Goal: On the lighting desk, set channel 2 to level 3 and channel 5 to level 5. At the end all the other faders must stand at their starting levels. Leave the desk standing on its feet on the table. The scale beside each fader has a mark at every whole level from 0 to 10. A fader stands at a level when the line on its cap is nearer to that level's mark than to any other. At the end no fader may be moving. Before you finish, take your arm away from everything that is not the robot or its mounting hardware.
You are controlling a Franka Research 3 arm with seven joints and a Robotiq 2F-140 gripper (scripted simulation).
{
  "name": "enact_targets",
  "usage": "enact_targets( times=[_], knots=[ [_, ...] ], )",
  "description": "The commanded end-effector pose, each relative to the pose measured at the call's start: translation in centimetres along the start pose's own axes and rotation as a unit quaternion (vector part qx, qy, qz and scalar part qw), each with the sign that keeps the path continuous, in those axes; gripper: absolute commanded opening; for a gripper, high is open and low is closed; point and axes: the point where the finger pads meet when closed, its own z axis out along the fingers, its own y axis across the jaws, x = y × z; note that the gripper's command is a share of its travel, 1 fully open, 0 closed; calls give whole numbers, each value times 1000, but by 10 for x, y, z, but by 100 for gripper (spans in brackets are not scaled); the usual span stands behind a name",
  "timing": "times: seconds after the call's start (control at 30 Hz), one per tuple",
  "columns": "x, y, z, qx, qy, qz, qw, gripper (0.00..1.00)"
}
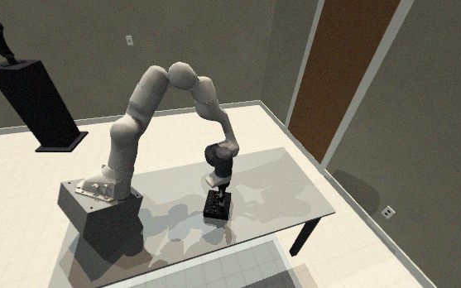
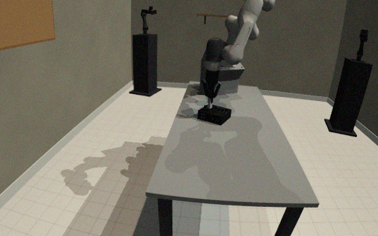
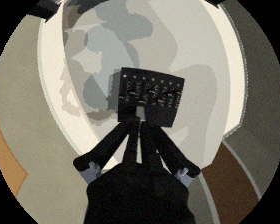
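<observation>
The lighting desk (image 1: 218,207) is a small black box that stands on the grey table. It also shows in the exterior view (image 2: 214,114) and in the wrist view (image 3: 149,95), with a row of several small faders across its top. My gripper (image 1: 221,194) is shut with the fingers pressed together, pointing straight down. Its tips (image 3: 141,117) sit at the desk's top near the edge closest to the wrist camera, around the middle of the fader row. In the exterior view the gripper tips (image 2: 210,104) meet the desk's left part. Fader levels are too small to read.
The robot base (image 1: 98,199) stands on a dark block at the table's left end. The table edge (image 1: 264,236) runs close in front of the desk. Black pedestals (image 2: 144,62) stand on the floor away from the table.
</observation>
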Motion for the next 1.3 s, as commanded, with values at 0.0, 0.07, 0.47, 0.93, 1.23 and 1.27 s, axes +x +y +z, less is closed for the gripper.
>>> enact_targets(
  times=[0.0,0.07,0.47,0.93,1.23,1.27],
  knots=[
    [-1,1,3,0,-1,-3,1000,0],
    [-1,1,4,0,-1,-3,1000,0],
    [-1,1,9,0,-1,-3,1000,0],
    [-1,1,9,0,-1,-3,1000,0],
    [0,1,9,0,-1,-3,1000,0],
    [0,1,9,0,-1,-3,1000,0]
  ],
)
